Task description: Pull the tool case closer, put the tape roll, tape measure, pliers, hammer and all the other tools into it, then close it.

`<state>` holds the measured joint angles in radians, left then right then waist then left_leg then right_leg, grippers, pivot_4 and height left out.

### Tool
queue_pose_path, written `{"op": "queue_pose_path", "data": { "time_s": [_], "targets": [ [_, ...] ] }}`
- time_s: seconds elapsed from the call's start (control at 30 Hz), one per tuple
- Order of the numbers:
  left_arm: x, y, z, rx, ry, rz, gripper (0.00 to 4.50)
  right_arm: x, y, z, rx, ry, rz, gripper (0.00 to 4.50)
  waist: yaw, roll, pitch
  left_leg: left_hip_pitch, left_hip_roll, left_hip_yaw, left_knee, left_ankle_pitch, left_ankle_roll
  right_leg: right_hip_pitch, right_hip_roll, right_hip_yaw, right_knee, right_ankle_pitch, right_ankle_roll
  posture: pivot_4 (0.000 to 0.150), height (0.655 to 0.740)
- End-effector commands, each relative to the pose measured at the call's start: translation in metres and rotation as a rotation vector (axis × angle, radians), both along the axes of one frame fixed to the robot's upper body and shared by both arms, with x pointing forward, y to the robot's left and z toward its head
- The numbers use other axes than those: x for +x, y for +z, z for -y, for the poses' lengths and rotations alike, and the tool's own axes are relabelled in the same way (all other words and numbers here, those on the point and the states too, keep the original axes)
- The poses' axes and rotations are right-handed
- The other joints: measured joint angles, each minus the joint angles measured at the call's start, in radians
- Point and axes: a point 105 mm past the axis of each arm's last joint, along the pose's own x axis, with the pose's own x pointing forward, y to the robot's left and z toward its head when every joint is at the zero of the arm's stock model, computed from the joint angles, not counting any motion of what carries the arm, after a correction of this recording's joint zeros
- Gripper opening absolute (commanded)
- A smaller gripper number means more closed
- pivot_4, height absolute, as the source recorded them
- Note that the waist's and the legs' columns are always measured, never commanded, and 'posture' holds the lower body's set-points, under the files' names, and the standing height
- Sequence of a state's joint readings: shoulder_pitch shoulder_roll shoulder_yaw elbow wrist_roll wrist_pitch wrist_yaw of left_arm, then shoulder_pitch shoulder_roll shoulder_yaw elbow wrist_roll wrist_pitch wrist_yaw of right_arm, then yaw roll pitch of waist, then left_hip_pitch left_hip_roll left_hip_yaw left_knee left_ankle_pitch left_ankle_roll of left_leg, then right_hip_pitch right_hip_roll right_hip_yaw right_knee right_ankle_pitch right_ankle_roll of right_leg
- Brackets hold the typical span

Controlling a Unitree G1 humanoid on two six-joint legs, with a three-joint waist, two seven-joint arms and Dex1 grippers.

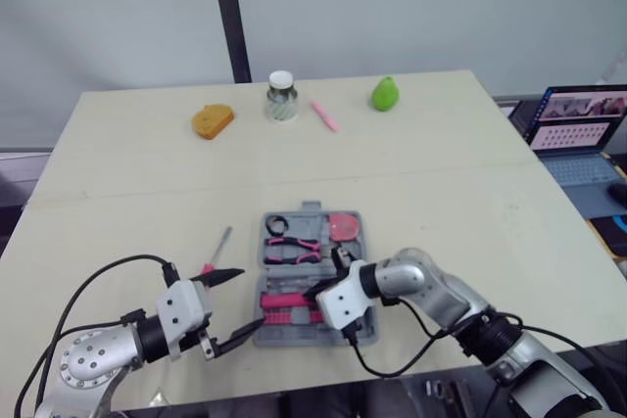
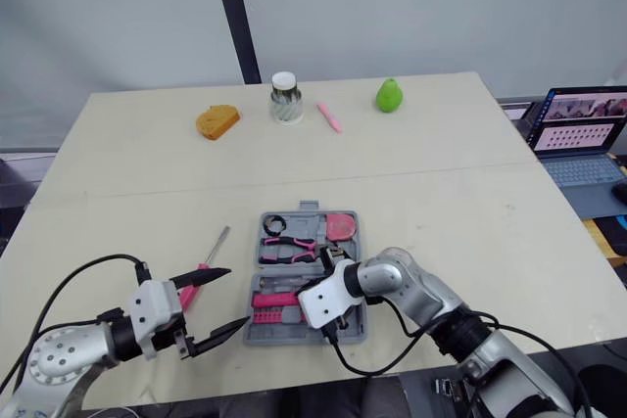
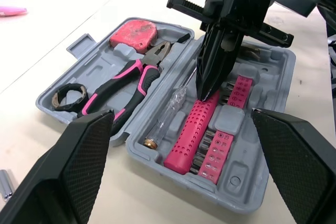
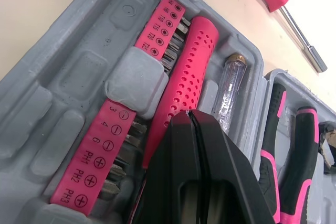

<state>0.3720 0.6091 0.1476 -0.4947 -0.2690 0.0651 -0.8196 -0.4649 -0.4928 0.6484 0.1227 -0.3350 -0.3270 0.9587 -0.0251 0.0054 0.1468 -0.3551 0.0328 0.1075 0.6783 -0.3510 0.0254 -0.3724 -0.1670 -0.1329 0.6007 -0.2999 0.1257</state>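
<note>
The tool case (image 3: pixel 239 179) lies with its lid thrown back on the surface (image 1: pixel 441 193), near the robot's edge and between the two arms.

Contents, far half: tape roll (image 3: pixel 69 96), pliers (image 3: pixel 128 80), tape measure (image 3: pixel 134 31), each in its own recess. Near half: a pink perforated handle (image 3: pixel 191 135), a clear tester screwdriver (image 3: pixel 167 116) just beside it, and pink bit strips (image 3: pixel 215 150) on the handle's other side.

Right gripper (image 3: pixel 206 92): jaws clenched together with nothing between them, tip down on the far end of the pink handle inside the case.

Left gripper (image 1: pixel 253 297): jaws spread wide and empty, just off the case's left edge and pointing toward it.

A pink-handled screwdriver (image 1: pixel 220 245) lies outside the case, on the surface to its left.

At the far edge, well apart from the case: an orange item (image 1: pixel 212 121), a jar (image 1: pixel 281 97), a pink marker (image 1: pixel 325 116) and a green fruit (image 1: pixel 384 94).
</note>
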Motion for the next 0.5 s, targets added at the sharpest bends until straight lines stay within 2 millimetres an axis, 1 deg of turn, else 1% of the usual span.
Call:
{"op": "queue_pose_path", "data": {
  "time_s": [0.03, 0.17, 0.27, 0.37, 0.43, 0.47, 0.5],
  "targets": [
    [0.000, 0.002, 0.000, 0.000, 0.001, 0.014, 4.50, -0.021, -0.079, 0.054, -0.355, -0.059, -0.172, 0.04, 0.000, 0.001, -0.001, 0.000, 0.000, 0.000, 0.000, 0.000, 0.000, 0.000, 0.000, 0.000, 0.000, 0.000, 0.000, 0.150, 0.7400],
    [0.000, 0.002, 0.000, 0.000, 0.002, 0.014, 4.50, -0.020, -0.080, 0.055, -0.363, -0.062, -0.173, 0.04, 0.000, 0.001, -0.001, 0.000, 0.000, 0.000, 0.000, 0.000, 0.000, 0.000, 0.000, 0.000, 0.000, 0.000, 0.000, 0.150, 0.7400],
    [-0.001, 0.002, 0.001, 0.000, 0.001, 0.013, 4.50, -0.020, -0.078, 0.052, -0.343, -0.064, -0.180, 0.04, 0.000, 0.001, -0.001, 0.000, 0.001, 0.000, 0.000, -0.001, 0.000, 0.000, -0.001, 0.001, -0.001, 0.000, 0.000, 0.150, 0.7400],
    [-0.001, 0.002, 0.000, 0.000, 0.004, 0.012, 4.50, -0.017, -0.068, 0.045, -0.273, -0.087, -0.207, 0.04, 0.000, 0.001, -0.001, 0.000, 0.001, 0.000, -0.001, -0.001, 0.000, 0.000, -0.001, 0.001, -0.002, 0.000, 0.000, 0.150, 0.7400],
    [0.000, 0.004, -0.002, -0.010, 0.017, 0.015, 4.50, -0.016, -0.057, 0.036, -0.186, -0.104, -0.246, 0.04, 0.001, 0.002, -0.001, 0.000, 0.001, 0.001, -0.001, -0.002, 0.001, 0.000, -0.001, 0.001, -0.003, 0.000, 0.000, 0.150, 0.7400],
    [0.002, 0.006, -0.003, -0.020, 0.028, 0.015, 4.50, -0.013, -0.042, 0.030, -0.103, -0.121, -0.285, 0.04, 0.001, 0.002, 0.000, 0.000, 0.002, 0.001, -0.001, -0.002, 0.001, 0.000, -0.001, 0.001, -0.004, 0.000, 0.000, 0.150, 0.7400],
    [0.004, 0.008, -0.005, -0.026, 0.036, 0.015, 4.50, -0.012, -0.031, 0.026, -0.047, -0.129, -0.313, 0.04, 0.003, 0.003, 0.001, -0.001, 0.002, 0.001, -0.001, -0.002, 0.001, 0.000, -0.001, 0.001, -0.004, 0.000, 0.000, 0.150, 0.7400]
  ]
}}
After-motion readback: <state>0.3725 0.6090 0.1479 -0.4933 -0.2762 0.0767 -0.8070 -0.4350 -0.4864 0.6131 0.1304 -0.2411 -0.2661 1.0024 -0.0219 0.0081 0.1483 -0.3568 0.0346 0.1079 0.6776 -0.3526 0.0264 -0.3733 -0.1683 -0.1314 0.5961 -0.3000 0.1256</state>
